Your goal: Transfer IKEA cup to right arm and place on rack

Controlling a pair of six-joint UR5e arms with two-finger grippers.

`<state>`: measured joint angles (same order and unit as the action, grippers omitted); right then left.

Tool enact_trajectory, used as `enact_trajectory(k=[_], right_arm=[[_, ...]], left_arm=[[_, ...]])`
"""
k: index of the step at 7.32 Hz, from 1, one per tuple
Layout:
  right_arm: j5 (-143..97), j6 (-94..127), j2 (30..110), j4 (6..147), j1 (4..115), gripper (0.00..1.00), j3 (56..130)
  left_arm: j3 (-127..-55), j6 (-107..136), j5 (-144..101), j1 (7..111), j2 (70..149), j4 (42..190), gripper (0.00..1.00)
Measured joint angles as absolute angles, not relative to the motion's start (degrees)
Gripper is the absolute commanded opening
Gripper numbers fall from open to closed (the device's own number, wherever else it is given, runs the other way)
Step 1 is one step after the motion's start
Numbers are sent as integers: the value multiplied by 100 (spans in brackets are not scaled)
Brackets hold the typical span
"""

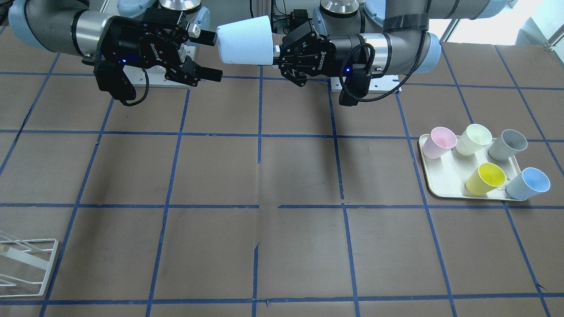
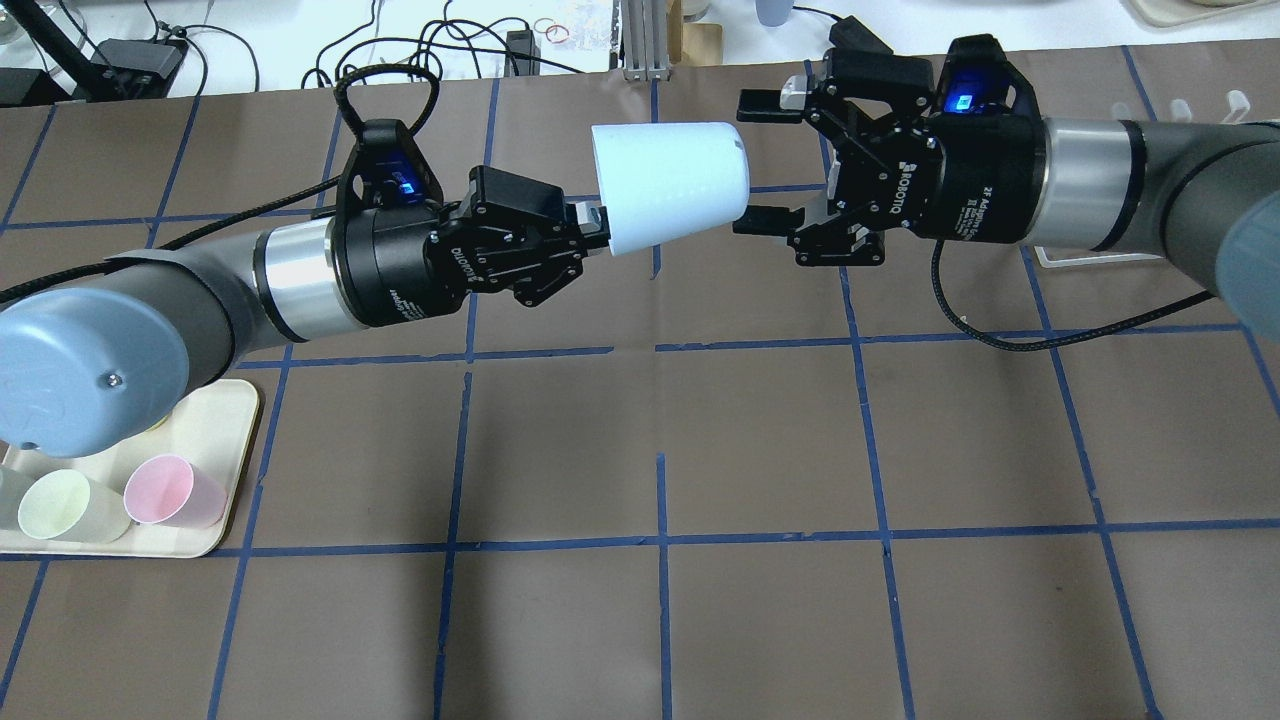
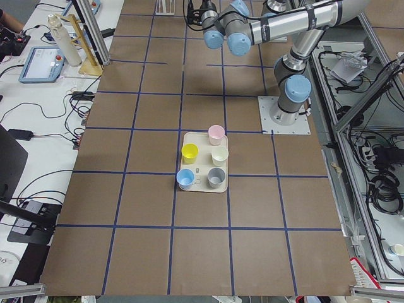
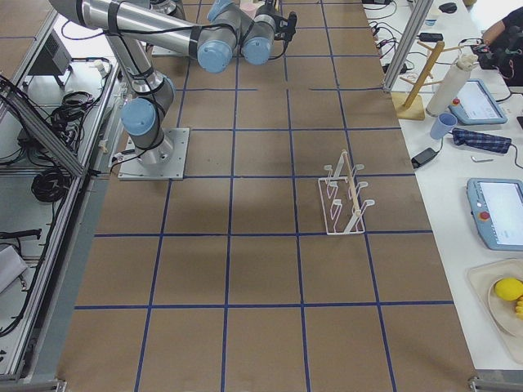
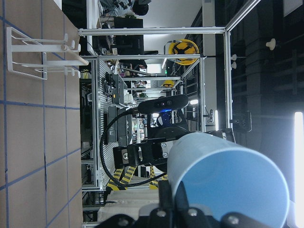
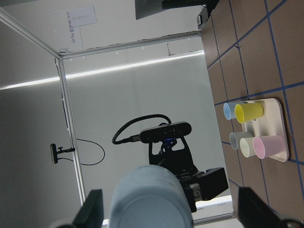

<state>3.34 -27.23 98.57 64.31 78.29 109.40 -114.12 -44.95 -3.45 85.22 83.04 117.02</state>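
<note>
This is looking like a robotics lab: the left arm and the right arm are standing bolted each to a metal base plate on a table that is wearing a brown covering gridded in blue tape. Aluminium-profile framing is running around the cell, and cables are trailing along the table's far edge. Teach pendants are lying on the white bench alongside.

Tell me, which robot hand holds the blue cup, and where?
The left gripper pinches the IKEA cup by the edge of its wide rim. The right gripper is open at the cup's narrow bottom, not gripping.
</note>
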Motion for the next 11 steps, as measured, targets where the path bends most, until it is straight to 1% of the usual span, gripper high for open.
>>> enact_trajectory(k=[3, 6, 7, 9, 10, 11], right_arm=[[306, -2508, 9909, 6402, 7880, 100, 10926], [313, -2489, 9951, 6200, 7998, 96, 10905], [325, -2466, 9983, 6170, 8003, 93, 10901], [351, -2406, 10041, 6087, 8006, 77, 10899], [367, -2396, 10049, 6062, 8006, 72, 10898], [373, -2392, 10050, 6052, 7999, 65, 10898]], left_arm=[[-11417, -4489, -318, 8534, 8277, 11695, 0], [-11417, -4491, -310, 8534, 8268, 11692, 0], [-11417, -4491, -309, 8534, 8262, 11695, 0], [-11417, -4491, -308, 8534, 8255, 11698, 0], [-11417, -4491, -308, 8534, 8253, 11698, 0], [-11417, -4491, -307, 8534, 8253, 11698, 0]])
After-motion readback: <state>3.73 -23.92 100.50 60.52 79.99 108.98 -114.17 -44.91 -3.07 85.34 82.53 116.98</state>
